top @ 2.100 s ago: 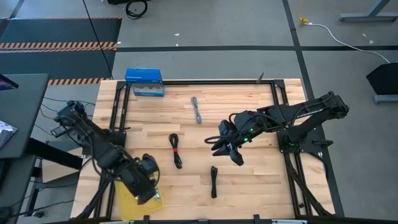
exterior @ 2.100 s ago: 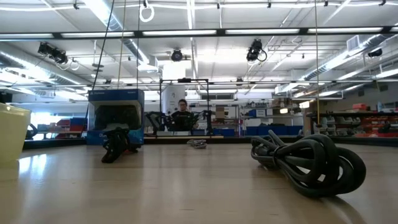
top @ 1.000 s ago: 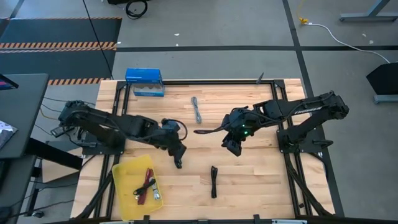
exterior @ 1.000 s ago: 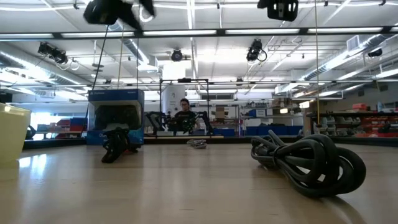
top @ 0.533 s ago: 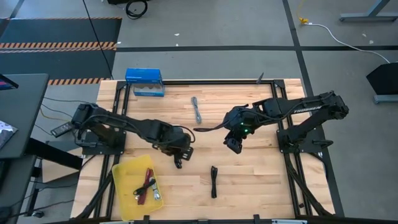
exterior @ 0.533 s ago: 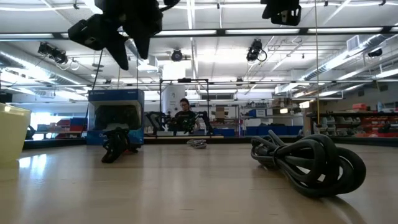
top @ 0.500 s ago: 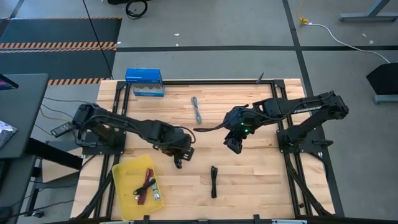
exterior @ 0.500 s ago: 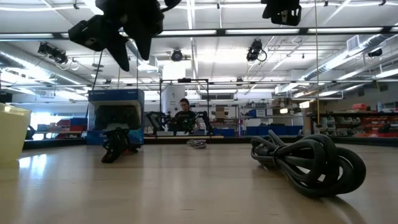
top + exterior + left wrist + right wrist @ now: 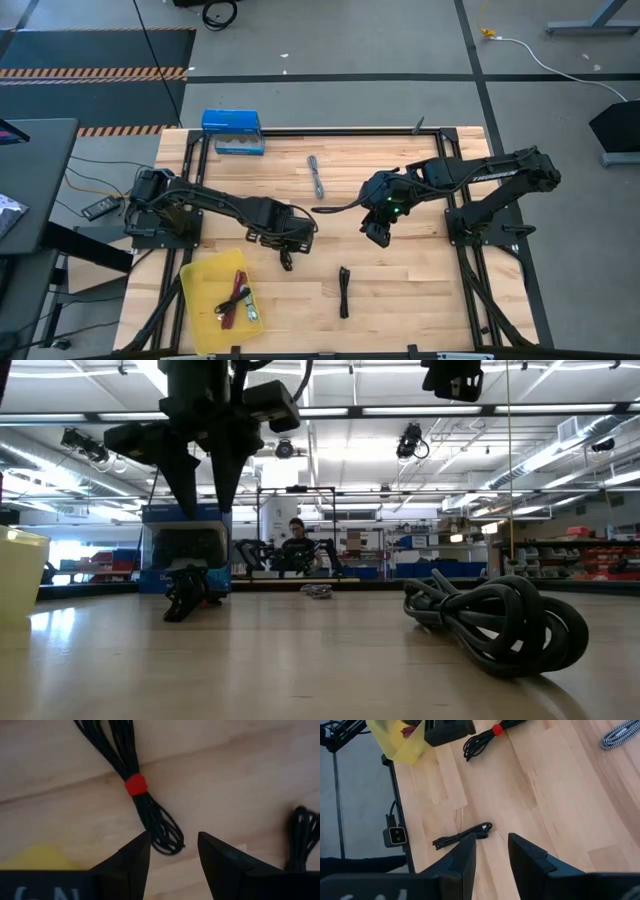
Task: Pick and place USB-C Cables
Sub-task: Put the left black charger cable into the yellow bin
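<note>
The left end effector [image 9: 288, 243] has swung away from the yellow tray [image 9: 200, 300], where a magenta and a black bundle already lie, and now hangs over the red-tied black cable [image 9: 135, 785], fingers parted and pointing down astride its looped end, empty. That suggests the next pick is about to start. The plain black cable [image 9: 343, 291] lies on the tabletop [image 9: 400, 290] right of the tray. Farther from the tray, the grey cable [image 9: 317, 176] waits near the back rail. The right end effector [image 9: 374, 232] hovers beyond, fingers apart, holding nothing.

Cables [image 9: 284, 258] – apparently scattered, flat.
</note>
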